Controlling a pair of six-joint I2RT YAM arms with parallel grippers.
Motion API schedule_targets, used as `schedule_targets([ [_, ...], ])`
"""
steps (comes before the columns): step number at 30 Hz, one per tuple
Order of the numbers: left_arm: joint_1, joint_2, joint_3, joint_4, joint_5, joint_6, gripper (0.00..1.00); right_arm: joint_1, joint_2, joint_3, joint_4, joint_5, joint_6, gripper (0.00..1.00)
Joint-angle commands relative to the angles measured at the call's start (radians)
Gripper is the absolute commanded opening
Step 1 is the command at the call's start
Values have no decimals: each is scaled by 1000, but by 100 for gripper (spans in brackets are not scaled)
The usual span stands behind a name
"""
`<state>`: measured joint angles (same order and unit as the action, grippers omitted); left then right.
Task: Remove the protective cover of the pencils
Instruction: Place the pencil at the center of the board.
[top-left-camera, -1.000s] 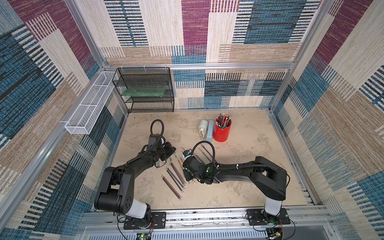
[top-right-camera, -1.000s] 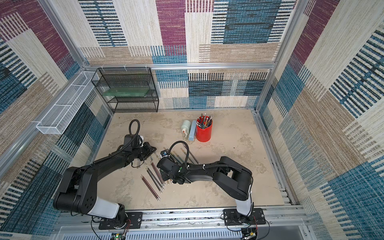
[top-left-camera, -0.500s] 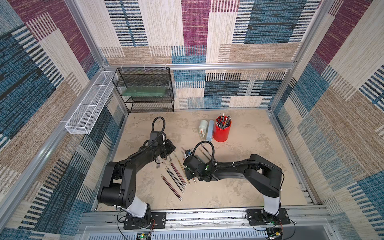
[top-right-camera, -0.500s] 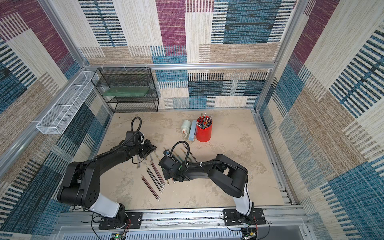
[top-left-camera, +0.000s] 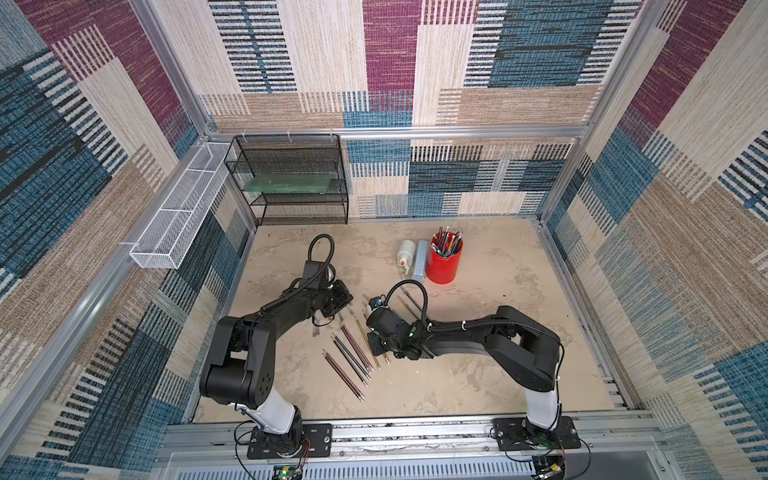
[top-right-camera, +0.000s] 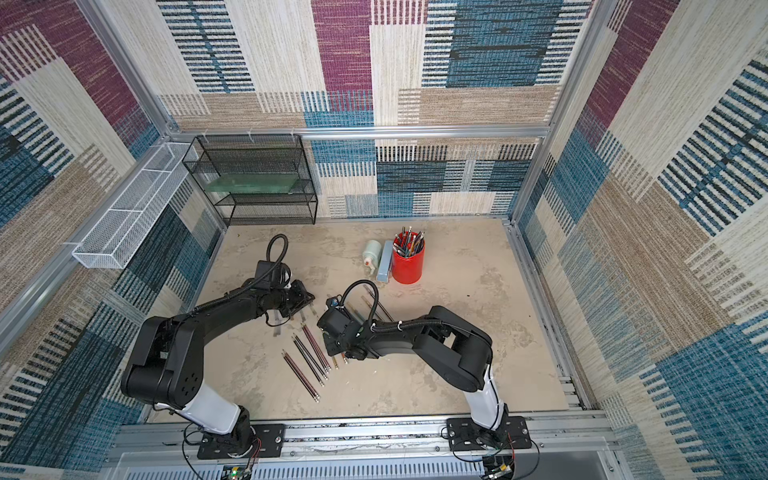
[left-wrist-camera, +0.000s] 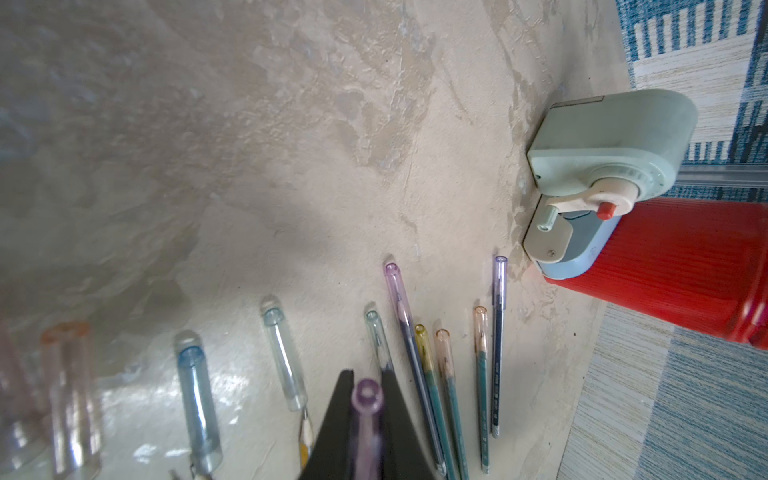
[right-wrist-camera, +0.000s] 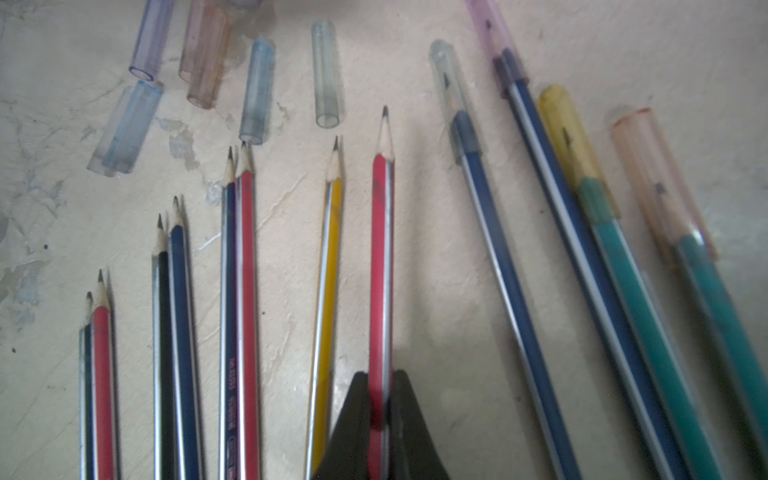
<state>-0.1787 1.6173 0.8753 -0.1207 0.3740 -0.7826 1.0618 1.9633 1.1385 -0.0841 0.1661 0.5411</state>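
**Cover off, tip bare: each pincer keeps its half**

A red cup (top-left-camera: 445, 262) stuffed with pens stands toward the back of the worktop (top-left-camera: 478, 374). A blue-grey box (top-left-camera: 419, 262) touches it, and a pale green crank sharpener (left-wrist-camera: 602, 141) sits just beside the box. A black mesh rack (top-left-camera: 291, 183) and a white mesh basket (top-left-camera: 174, 216) line the far corner, well apart from the work.

In both top views the arms' own bodies cover the fingertips, so the grips read only from the wrist cameras. In the left wrist view the nearest covers are blurred. In the right wrist view the outermost capped pencils (right-wrist-camera: 648, 328) smear at the frame's edge.

The pencils (top-left-camera: 351, 357) lie fanned side by side between the two arms. The right pincer (right-wrist-camera: 380, 376) is clamped on the shaft of a red pencil (right-wrist-camera: 382, 249), its sharpened tip bare and pointing away from the fingers. Bare pencils lie to one side of it and capped ones to the other. Several loose covers (right-wrist-camera: 253, 91) are scattered just past the bare tips. The left pincer (left-wrist-camera: 366, 376) is closed on a purple cover (left-wrist-camera: 365, 399), apart from the red pencil.
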Motion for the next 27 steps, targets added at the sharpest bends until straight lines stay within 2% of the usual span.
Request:
schedule_targets([
  [1,-1,5,9,-7,17,23,0,2,3,4,1,-13,6,15],
  [10,-1,10,10,-7,17,24,0,3,-4,2,-1,-9,5,20],
  [27,-3,38,24,-6,32,25,0,8,-5,21,-2,-30,0,18],
])
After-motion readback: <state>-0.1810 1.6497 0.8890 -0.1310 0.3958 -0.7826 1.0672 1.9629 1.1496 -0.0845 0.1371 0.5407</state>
